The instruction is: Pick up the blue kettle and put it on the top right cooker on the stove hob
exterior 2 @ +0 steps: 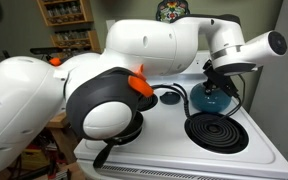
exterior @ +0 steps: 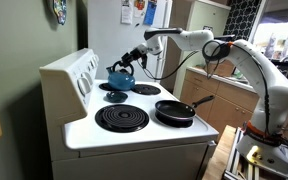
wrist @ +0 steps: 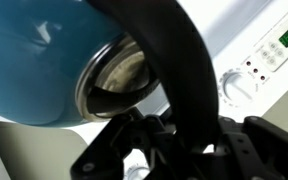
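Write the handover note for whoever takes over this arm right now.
Gripper: shut on the kettle's handle, gripping from above.
Kettle: appears to hang just above the small burner next to the knob panel of the stove.
Done: the kettle is picked up and is over its burner.
Left: lower it onto the small burner, open the gripper and pull the arm away.
Note: a frying pan sits on the stove away from the kettle.
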